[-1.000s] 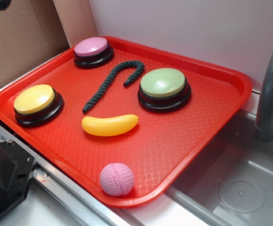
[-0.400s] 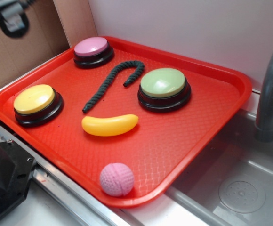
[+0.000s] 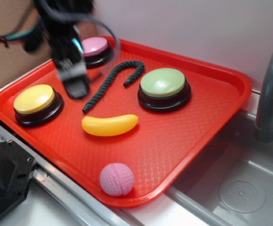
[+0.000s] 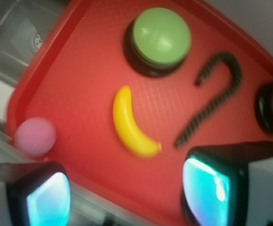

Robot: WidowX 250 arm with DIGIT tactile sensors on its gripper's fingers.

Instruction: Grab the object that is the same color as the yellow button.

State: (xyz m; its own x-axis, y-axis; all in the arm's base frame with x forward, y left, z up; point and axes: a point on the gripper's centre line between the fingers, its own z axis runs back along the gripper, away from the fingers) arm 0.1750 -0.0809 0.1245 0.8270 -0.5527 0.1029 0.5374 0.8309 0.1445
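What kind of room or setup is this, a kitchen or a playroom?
Probably a toy kitchen set up as a robot test bench: a grey faucet over a sink basin, a red tray of toys, and cardboard behind.

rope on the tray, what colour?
The rope is dark, blackish-green with a twisted texture. Clearest in the exterior view.

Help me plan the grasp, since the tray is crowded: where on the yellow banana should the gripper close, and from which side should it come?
Probably from straight above, closing across the banana's thick middle. It lies flat on the red tray, curved and tapering toward both ends, so the middle likely gives the surest hold. The rope ends close behind it, so fingers should straddle its narrow width. The gripper is open.
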